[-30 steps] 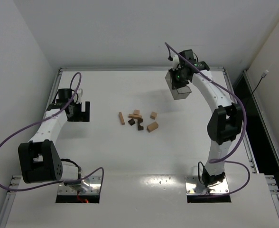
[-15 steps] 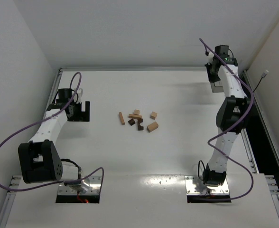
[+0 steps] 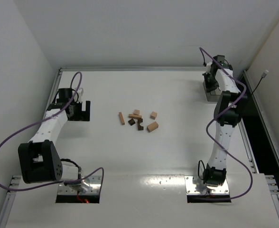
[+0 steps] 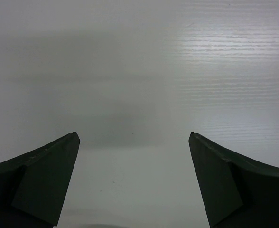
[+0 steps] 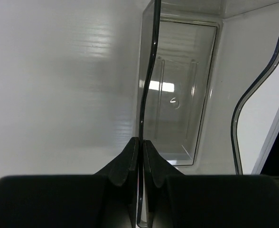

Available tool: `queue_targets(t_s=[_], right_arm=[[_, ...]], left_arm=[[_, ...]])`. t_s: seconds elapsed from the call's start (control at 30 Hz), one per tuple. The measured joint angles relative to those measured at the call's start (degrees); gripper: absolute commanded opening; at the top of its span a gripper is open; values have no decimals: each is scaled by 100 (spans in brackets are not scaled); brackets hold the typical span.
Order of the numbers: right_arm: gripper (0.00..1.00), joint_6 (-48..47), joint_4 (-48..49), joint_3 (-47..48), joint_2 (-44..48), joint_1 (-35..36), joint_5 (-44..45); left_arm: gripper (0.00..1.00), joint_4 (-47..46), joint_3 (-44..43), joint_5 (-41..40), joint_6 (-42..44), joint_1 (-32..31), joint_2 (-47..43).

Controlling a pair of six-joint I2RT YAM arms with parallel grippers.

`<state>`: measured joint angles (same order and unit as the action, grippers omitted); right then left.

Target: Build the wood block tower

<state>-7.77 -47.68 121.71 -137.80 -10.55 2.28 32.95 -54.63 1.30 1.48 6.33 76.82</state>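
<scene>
The wood blocks for the tower lie loose and flat in a small cluster (image 3: 138,120) at the table's middle. Among them are a tan stick (image 3: 122,118), a dark brown arch (image 3: 140,124) and a tan brick (image 3: 152,127); no column stands. My left gripper (image 3: 85,111) hovers open well left of them, and the left wrist view shows bare table between its fingertips (image 4: 134,135). My right gripper (image 3: 209,84) is at the far right corner, shut (image 5: 140,140) on the thin side wall of the smoky see-through tray (image 5: 149,85).
The tray (image 3: 210,93) sits low by the table's back right rail (image 3: 234,90). White walls close in the back and left. The arm bases stand at the near edge, with purple cables looping beside them.
The right arm has swung the tray from the back middle out to the far right corner and lowered it. The left arm and the blocks have not moved.
</scene>
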Motion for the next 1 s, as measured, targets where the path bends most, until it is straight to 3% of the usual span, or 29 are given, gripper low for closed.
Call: queue_targets(t_s=[0.17,0.2,0.23,0.33,0.53,0.63,0.77,0.9,1.0], right_arm=[[16,2,15,168,-74,-15,-13],[22,4,26,186,-76,-22,-20],[35,15,46,201,-76,-35,-20],[48,13,74,229,-76,-76,-48],[54,9,9,138,55,-133,-396],[59,-35,-17,-481,723,-131,-789],[65,-354,52,-1589,2282,79,-1285],[65,-964,262,-2581,3945,680,-1714],[65,-1314,245,-3174,4684,1147,-1937]], left_arm=[[100,2,-76,2,2,0,127],[100,2,-96,2,2,0,160],[100,0,-114,0,2,0,195],[100,0,-140,-2,2,0,264],[100,2,-144,-17,2,0,295],[100,33,-144,9,48,0,260],[100,155,-144,188,245,-94,-39],[100,323,-166,345,459,-651,-367],[92,455,-260,435,564,-1180,-332]])
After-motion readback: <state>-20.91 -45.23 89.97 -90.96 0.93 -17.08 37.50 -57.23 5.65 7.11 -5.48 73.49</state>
